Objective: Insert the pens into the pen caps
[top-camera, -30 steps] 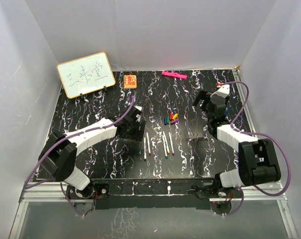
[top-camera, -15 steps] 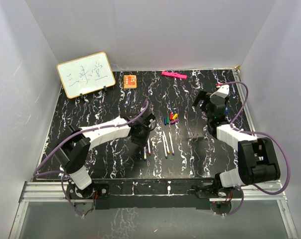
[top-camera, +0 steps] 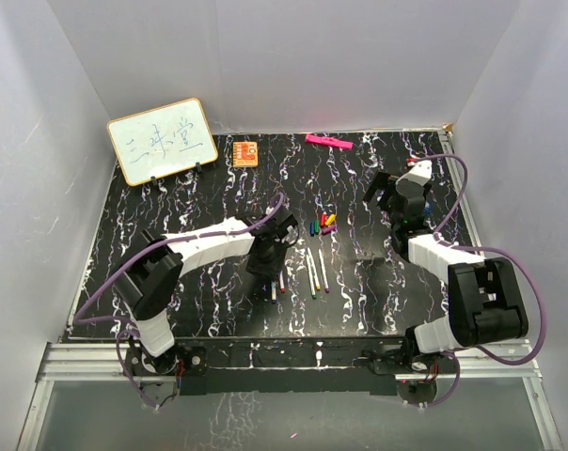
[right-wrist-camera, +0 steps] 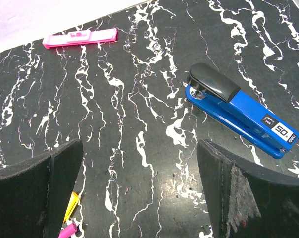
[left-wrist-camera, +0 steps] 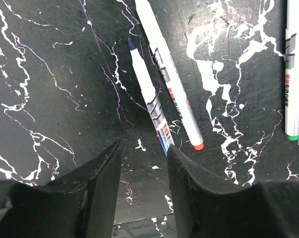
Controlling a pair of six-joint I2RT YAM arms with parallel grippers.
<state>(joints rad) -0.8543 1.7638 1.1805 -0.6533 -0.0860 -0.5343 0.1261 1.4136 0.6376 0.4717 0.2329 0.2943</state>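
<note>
Overhead, white walls (top-camera: 312, 66) box in a black table (top-camera: 171, 207) veined with white, where the pens (left-wrist-camera: 169, 74) lie side by side near its middle, the pen caps (top-camera: 322, 224) clustered just beyond, the left gripper (left-wrist-camera: 143, 148) spread open over a blue-tipped pen (left-wrist-camera: 148, 94) and the right gripper (right-wrist-camera: 139, 148) gaping wide, well apart.

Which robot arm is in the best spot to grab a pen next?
Probably the left. The left hand is open right above a pen, whose end reaches between its fingers. The right hand is open too, but faces the stapler, with no pen below it.
</note>
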